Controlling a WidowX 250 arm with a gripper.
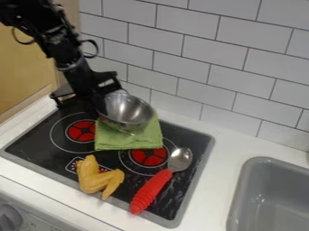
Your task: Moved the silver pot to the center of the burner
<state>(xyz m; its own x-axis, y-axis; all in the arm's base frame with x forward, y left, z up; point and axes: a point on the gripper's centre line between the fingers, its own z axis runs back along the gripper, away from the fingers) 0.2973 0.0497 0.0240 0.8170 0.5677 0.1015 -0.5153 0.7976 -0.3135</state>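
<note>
Pot, silver, located over the upper part of a green cloth on the stovetop. Its bowl is tilted, with the shiny inside showing to the camera. Position relative to the burners: above and to the right of the left burner, above the right burner in the view, and centred on neither. Whether its base touches the cloth cannot be determined.

Robot arm, black, enters at the upper left and slants down to the pot. The hand is at the pot's left side, close against the rim. Whether it is open, closed or gripping the pot, I cannot tell; its tips are lost against dark parts and the pot's edge.

Cloth lies flat between the two burners, its lower right corner overlapping the edge of the right one. Toy chicken wing, yellow-brown, lies near the front edge of the stovetop, below the cloth. Spoon lies aslant on the right, metal bowl uppermost in the view, ribbed red handle toward the front.

Stovetop is black with a grey border, set in a white surface. Grey sink stands at the right; white tiled wall rises behind
</note>
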